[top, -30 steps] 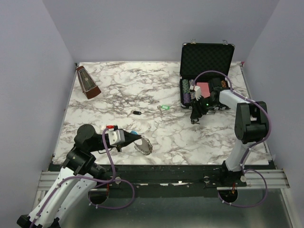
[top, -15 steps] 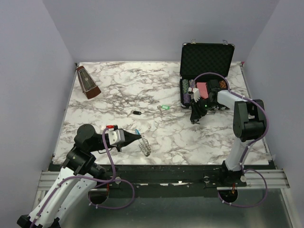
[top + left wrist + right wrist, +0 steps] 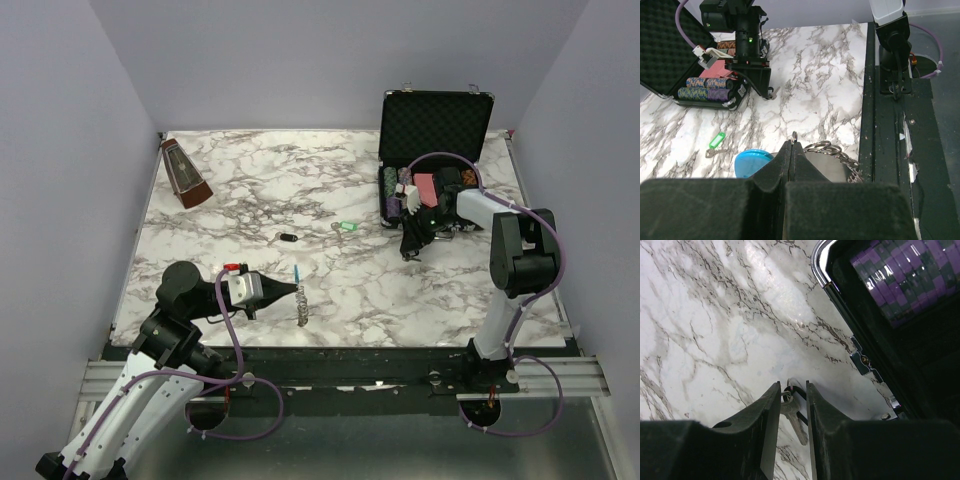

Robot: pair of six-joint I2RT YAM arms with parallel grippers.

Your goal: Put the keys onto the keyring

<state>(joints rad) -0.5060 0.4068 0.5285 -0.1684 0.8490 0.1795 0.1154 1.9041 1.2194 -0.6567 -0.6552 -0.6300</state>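
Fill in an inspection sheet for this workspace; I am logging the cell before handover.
Surface: marble-patterned table, no spills seen.
Job's things: keyring pinched by the left gripper; green key and black key loose mid-table; third key between the right fingers.
Clutter: brown metronome far left; open black case holding poker chips.
Grippers: left gripper shut on keyring; right gripper low beside the case, astride the third key, grip uncertain.
Cables: purple cables loop along both arms.
Surroundings: plain walls; black rail at near edge.
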